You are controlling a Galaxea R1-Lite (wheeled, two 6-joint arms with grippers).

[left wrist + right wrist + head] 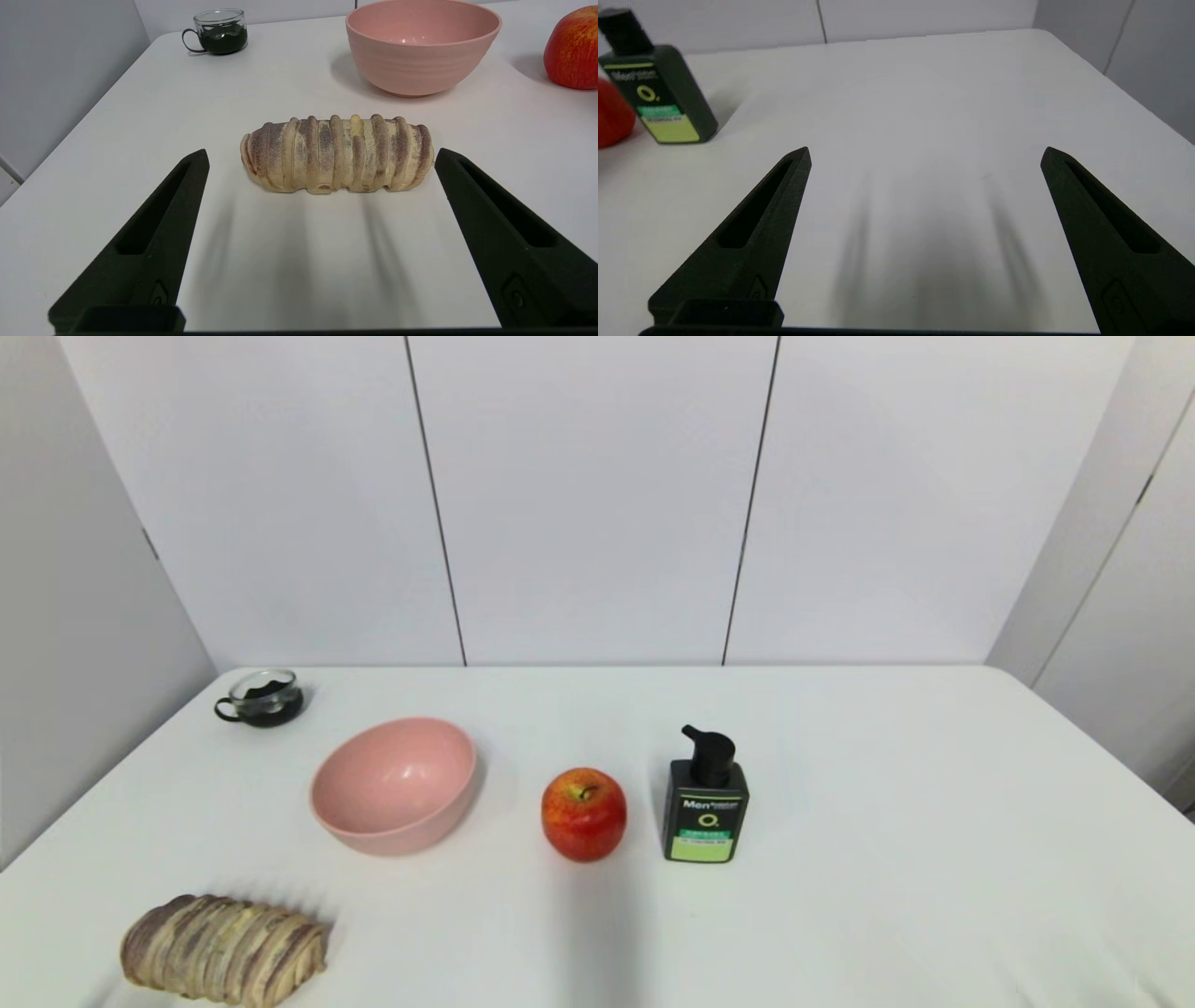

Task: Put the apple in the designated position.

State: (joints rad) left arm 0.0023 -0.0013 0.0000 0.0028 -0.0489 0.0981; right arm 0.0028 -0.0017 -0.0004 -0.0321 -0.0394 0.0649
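- On the white table (887, 821), near ctr: apple (583, 814), red w/ yellow-orange blush at the stem, upright, stem up. Not held; nothing touches it.
- Apple's 9 o'clock (head view): pink bowl (394, 786), upright, near the apple but apart from it.
- Apple's 3 o'clock: dark pump bottle (706, 801) w/ green label, upright, just beside the apple; a narrow gap shows between them.
- Table's 10 o'clock, far-left corner: glass cup (261, 697) w/ dark contents and black handle, well apart from the bowl.
- Table's 7 o'clock, near-left edge: ridged bread loaf (224, 948), lying on its side, well apart from the apple.
- Table's 3–5 o'clock: bare white tabletop to the right of the bottle; no marker visible for the designated position, so its location cannot be told.
- Left gripper (321, 156): out of head view. Per left wrist cam, it sits low over the near-left table area, facing the loaf. Jaws spread wide, holding nothing; the loaf lies just beyond the fingertips, no contact. Bowl, cup and part of the apple show farther off.
- Right gripper (926, 154): out of head view. Per right wrist cam, it sits low over bare tabletop on the right side. Jaws spread wide, holding nothing. Pump bottle and an edge of the apple show off to one side, well apart from the fingers (756, 219).
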